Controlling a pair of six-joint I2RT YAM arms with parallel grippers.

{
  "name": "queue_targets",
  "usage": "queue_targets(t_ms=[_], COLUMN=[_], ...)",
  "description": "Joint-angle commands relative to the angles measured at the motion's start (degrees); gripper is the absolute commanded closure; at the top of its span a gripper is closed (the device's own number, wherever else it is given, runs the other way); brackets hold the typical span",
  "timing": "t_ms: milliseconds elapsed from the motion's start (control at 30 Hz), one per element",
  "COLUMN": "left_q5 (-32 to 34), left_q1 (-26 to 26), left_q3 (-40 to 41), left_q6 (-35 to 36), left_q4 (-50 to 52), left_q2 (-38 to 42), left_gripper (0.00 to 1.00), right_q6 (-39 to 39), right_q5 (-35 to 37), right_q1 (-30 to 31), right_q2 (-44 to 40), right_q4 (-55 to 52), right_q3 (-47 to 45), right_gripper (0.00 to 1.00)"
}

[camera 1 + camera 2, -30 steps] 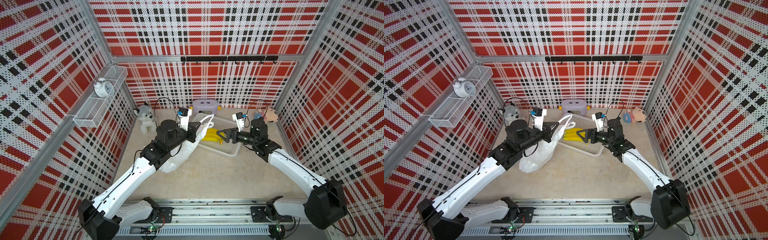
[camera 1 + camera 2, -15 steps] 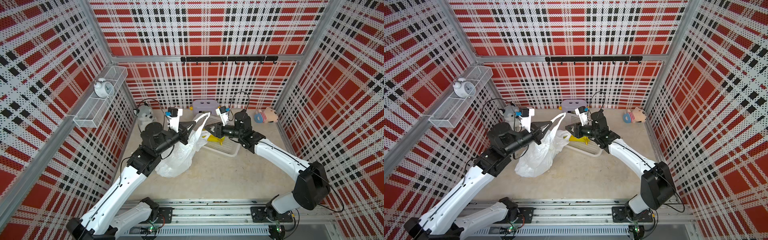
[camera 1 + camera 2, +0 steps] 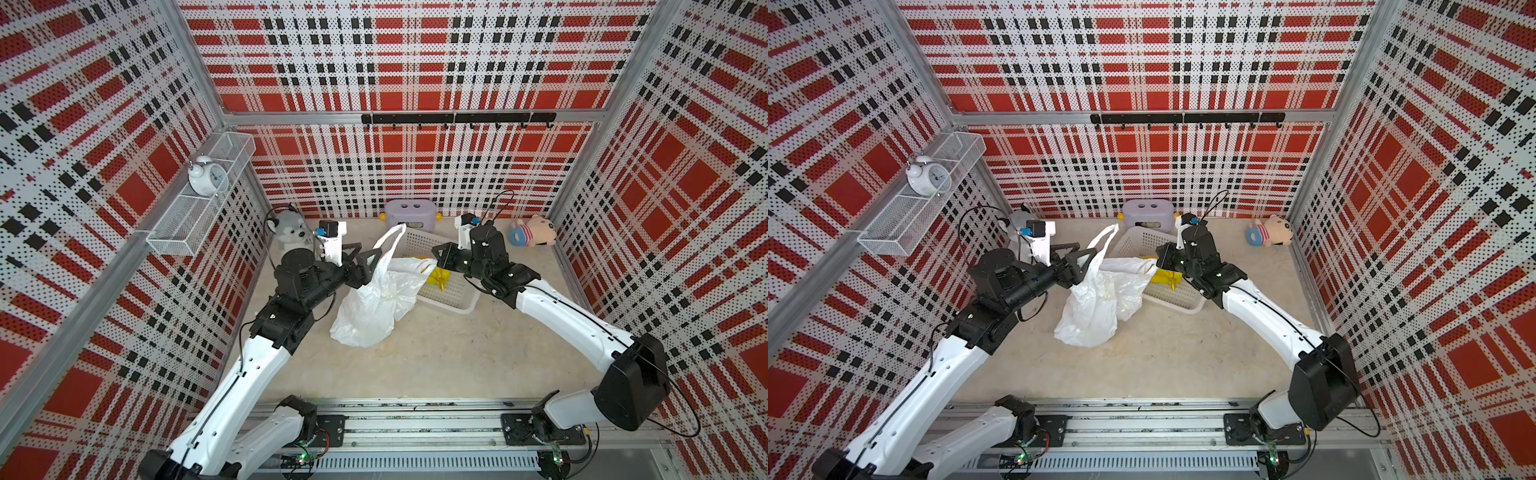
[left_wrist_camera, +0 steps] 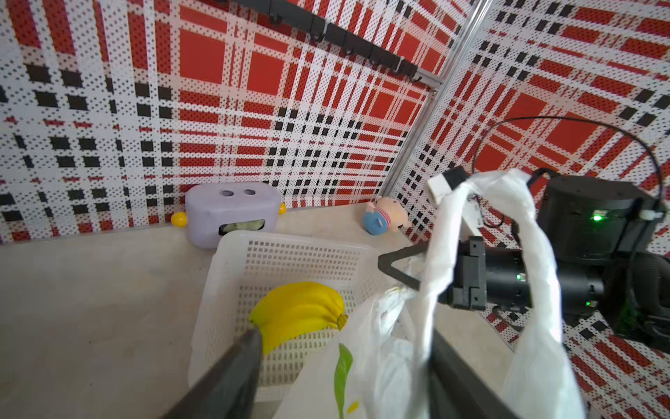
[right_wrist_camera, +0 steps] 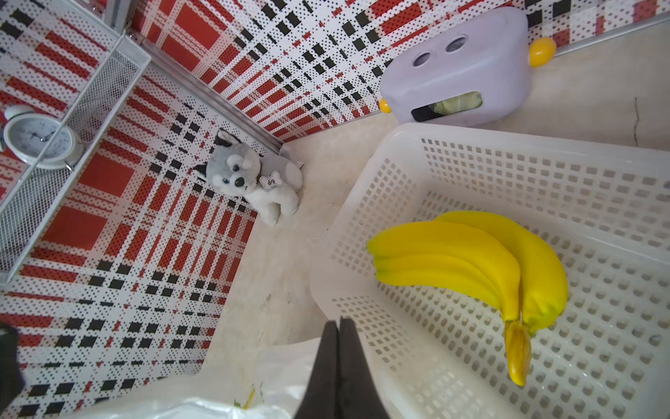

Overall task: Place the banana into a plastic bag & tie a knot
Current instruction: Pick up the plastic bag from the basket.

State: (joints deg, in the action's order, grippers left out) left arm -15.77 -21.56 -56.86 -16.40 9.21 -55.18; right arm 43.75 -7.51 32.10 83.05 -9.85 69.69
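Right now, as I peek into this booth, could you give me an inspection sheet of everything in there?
Surface: beige tabletop, faintly scuffed.
Job's things: banana lies in the white basket; plastic bag slumps beside it, unknotted.
Clutter: husky plush, pig plush, lilac box.
Fingers: left fingers open, a bag handle passing between them; right fingers shut on the bag's rim.
Cables: black cable loops over the right wrist.
Surroundings: plaid walls, wire shelf holding an alarm clock, hook rail.
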Motion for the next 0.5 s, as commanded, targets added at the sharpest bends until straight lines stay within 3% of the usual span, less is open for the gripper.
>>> queue_targets(t_ms=[0,200,467], left_q5=[8.9,32.5,49.33], left_q1=[-2.95,-16.81,-31.81], left_q3=[-0.26,-5.67,-11.51], left_q6=[0.5,1.24,-1.51], left_q4=[0.77,8.9,15.58], left_q2=[1.42,2.63,0.43], left_gripper=[0.02,0.02,0.02], right_q6=[7.29,13.87,17.93], right_q5=[2.21,5.62,11.02], right_q1=[-0.1,0.32,2.47], right_q2=[0.09,2.12,7.21], right_q4=[-0.45,-3.89,-12.8], right_q3=[-0.27,2.54,10.07], right_gripper=[1.0,1.0,1.0])
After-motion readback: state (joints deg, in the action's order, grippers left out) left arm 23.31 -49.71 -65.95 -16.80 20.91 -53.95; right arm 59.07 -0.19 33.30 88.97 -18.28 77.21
